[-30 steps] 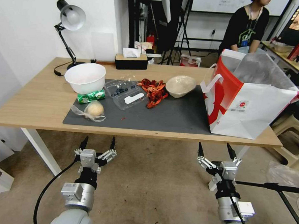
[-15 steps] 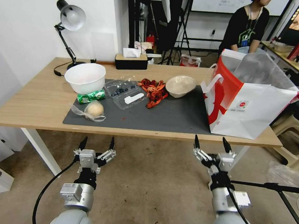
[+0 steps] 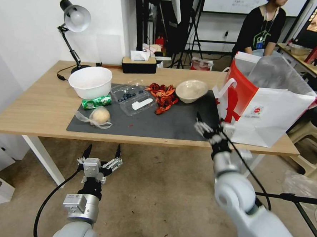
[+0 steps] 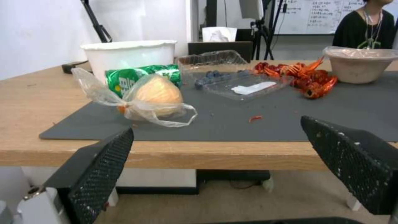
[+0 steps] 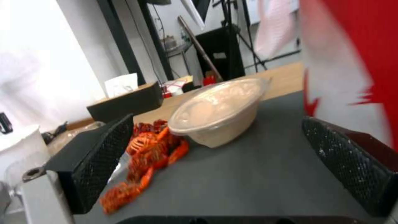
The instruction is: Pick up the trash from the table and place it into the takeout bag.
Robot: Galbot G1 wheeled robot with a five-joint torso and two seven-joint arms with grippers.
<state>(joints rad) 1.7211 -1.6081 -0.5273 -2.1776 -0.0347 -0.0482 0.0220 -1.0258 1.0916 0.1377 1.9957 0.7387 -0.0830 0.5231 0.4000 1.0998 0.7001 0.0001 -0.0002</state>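
Observation:
On the table point(image 3: 41, 104), the dark mat point(image 3: 172, 124) holds the trash: a crushed green can point(image 3: 97, 102), a bagged bun point(image 3: 100, 115), a clear clamshell point(image 3: 133, 97), red shells point(image 3: 163, 95) and a lidded beige bowl point(image 3: 191, 91). The takeout bag point(image 3: 266, 103) stands open at the mat's right end. My right gripper point(image 3: 210, 123) hovers open and empty over the mat's front right part, beside the bag. In its wrist view the bowl point(image 5: 219, 115) and shells point(image 5: 149, 155) lie ahead, apart from the fingers. My left gripper point(image 3: 104, 151) hangs open below the table's front edge, facing the bun point(image 4: 157, 93).
A white bowl point(image 3: 90, 81) sits by the can. A desk lamp point(image 3: 75, 18) and a black tissue box point(image 3: 139, 64) stand along the table's far edge. A tripod leg point(image 3: 293, 198) crosses the floor at the right. A smaller table point(image 3: 305, 66) stands behind the bag.
My right arm has risen and reached forward from below the table's edge to over the mat beside the bag. The left arm has stayed where it was.

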